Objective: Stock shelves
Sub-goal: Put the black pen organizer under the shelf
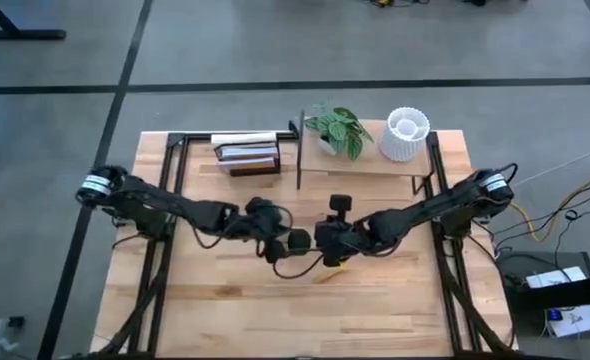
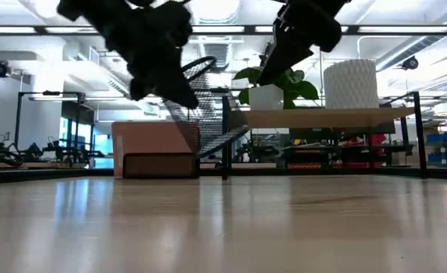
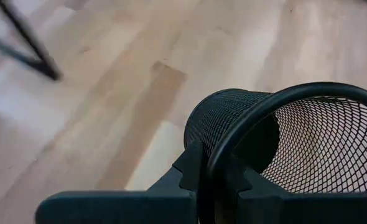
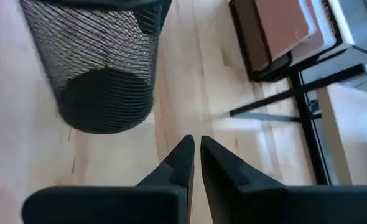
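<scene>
The left gripper (image 3: pixel 211 186) is clamped on the rim of a black mesh cup (image 3: pixel 283 143) and holds it tilted, off the table (image 1: pixel 395 300), near the middle. So the carry is in hand; next it likely needs lifting onto the shelves (image 1: pixel 375 172) at the far edge, beside the plant (image 1: pixel 337 130) and white pot (image 1: pixel 405 134). The right gripper (image 4: pixel 192 158) hangs alongside, fingers nearly together, holding nothing.
</scene>
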`<state>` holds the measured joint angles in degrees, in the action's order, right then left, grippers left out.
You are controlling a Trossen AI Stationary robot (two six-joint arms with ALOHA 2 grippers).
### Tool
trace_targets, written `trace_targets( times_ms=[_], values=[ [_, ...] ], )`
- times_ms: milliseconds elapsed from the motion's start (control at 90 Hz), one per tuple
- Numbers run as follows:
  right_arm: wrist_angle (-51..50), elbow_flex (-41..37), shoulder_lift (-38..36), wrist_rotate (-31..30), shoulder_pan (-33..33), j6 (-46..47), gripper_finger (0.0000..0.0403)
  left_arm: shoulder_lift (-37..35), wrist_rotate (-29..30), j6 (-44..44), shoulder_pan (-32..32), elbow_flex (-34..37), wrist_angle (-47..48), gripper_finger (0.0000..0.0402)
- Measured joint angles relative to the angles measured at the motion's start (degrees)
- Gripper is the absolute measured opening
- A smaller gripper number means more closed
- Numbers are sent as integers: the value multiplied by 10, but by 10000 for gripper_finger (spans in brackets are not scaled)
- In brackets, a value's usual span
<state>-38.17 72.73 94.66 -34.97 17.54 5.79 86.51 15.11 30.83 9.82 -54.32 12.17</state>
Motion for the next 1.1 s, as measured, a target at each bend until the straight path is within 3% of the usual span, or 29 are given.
trace_targets(
  times_ms=[256, 533, 1100],
  values=[
    [-67, 0, -7, -30, 24, 61, 11, 30, -55, -13, -59, -12, 11, 0],
    [-54, -5, -8, -42, 28, 63, 11, 52, -103, -18, -112, -12, -2, 0],
    [-20, -19, -8, -41, 28, 56, 11, 72, -93, -33, -123, -34, -6, 10]
  ],
)
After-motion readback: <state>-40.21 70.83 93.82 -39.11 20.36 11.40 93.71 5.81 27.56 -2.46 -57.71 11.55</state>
